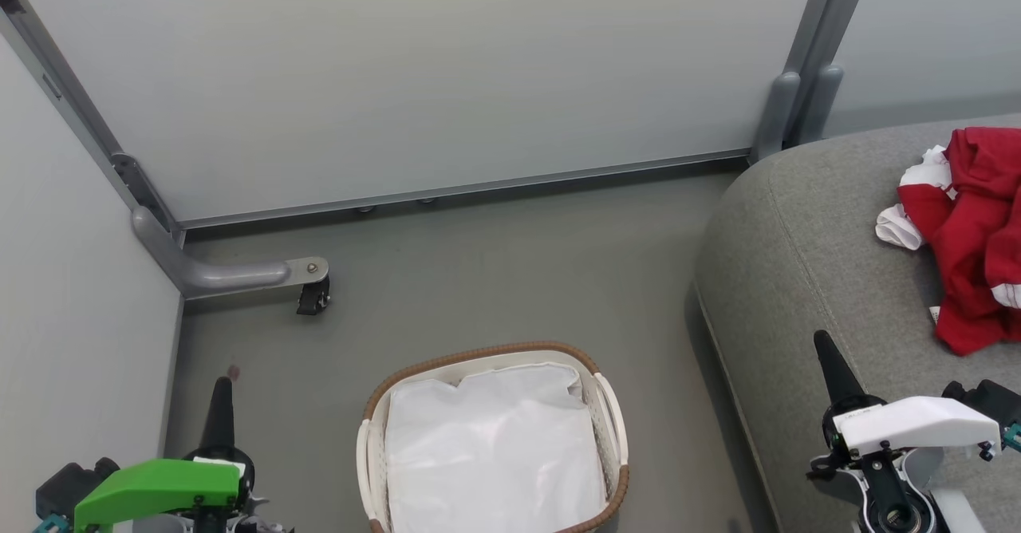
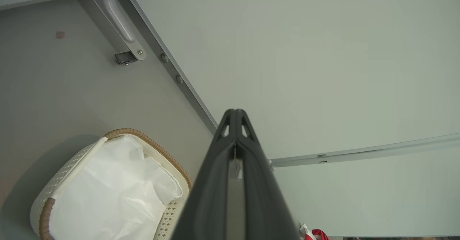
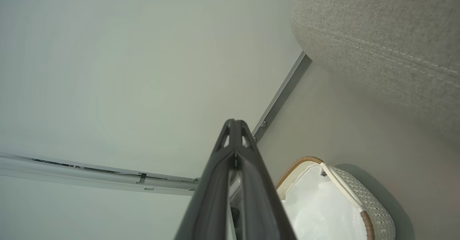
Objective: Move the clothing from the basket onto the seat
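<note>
Closest in, both grippers had their long dark fingers pressed together right to the tips, with nothing between them: the left gripper (image 2: 234, 117) and the right gripper (image 3: 235, 125) alike. Pale wall panels (image 1: 415, 70) stood ahead of both sets of fingertips and met the ground along a metal rail (image 1: 447, 192). Another panel ran close along the outer side of the left gripper. Between the fingertips and that rail lay an open stretch of grey-green floor (image 1: 494, 270). The seat (image 1: 814, 262), grey fabric with a rounded edge and a stitched seam, spread under and ahead of the right gripper, and its edge ran just inward of that gripper toward the far wall. The basket (image 1: 478, 353) stood on the floor between the two grippers, with a strip of floor separating it from the seat's edge. A crumpled white liner (image 1: 494, 445) lay inside its brown woven rim. The clothing (image 1: 969, 238), red with white trim, lay bunched on the seat ahead of the right gripper and to its outer side, clear of the fingers and well apart from the basket. A small black caster (image 1: 313, 298) on a grey foot sat ahead of the left gripper.
</note>
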